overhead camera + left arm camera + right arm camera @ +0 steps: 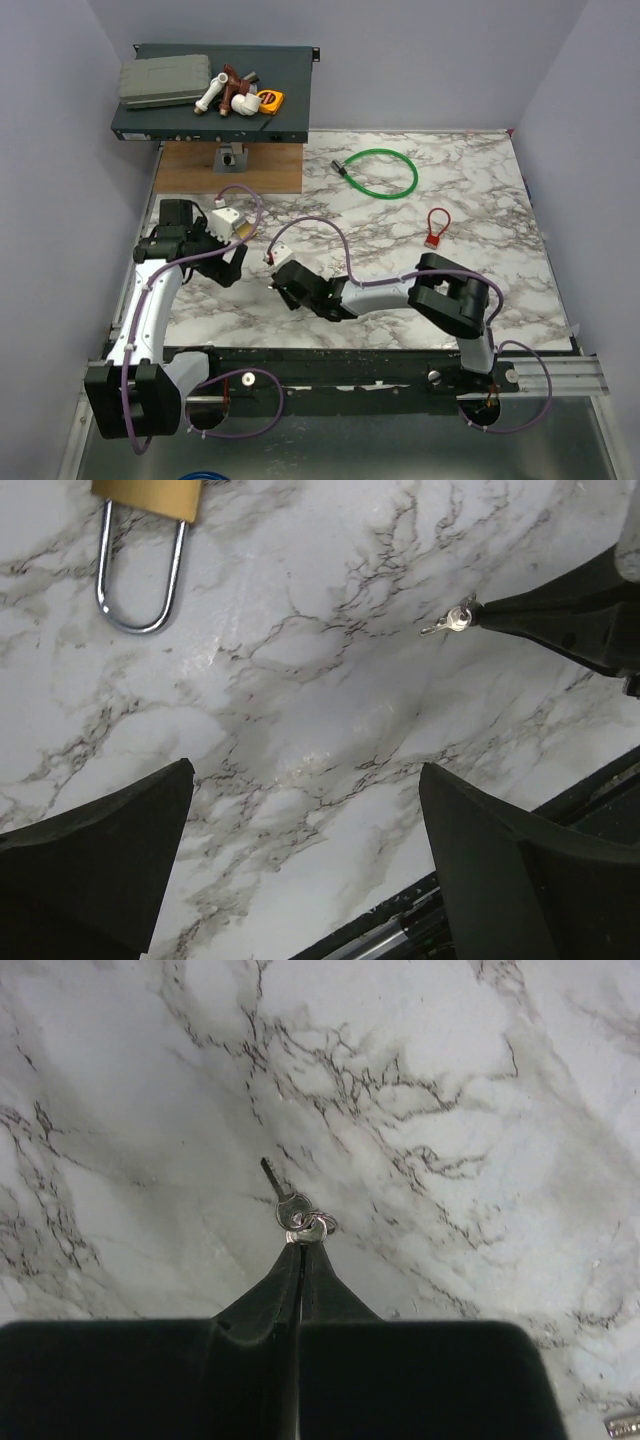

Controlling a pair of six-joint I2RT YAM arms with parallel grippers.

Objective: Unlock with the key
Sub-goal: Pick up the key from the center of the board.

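Key (288, 1200): small silvery key with a ring at its head, lying on the marble table (470, 200), blade pointing away from the right arm. In the overhead view it is hidden under that arm's fingers, in the table's front left part.
Right gripper (301, 1248): fingers pressed fully together, tips pinching the ring end of the key. The blade sticks out free, probably so it can go into a lock.
Left gripper (300, 840): jaws spread wide and holding nothing, raised well above the table, likely ready to steady the lock.
Padlock (148, 497): brass body with a silver shackle, lying flat just past the left gripper, well apart from the key. Only its lower body and shackle show in the left wrist view.
Stage: key looks gripped; lock not yet held, so unlocking has not begun.
Risk: the pinch is on the ring, not the flat head, so the key may swing or twist.
Other items: green cable loop (381, 173) and small red lock (436, 229) farther back, untouched.
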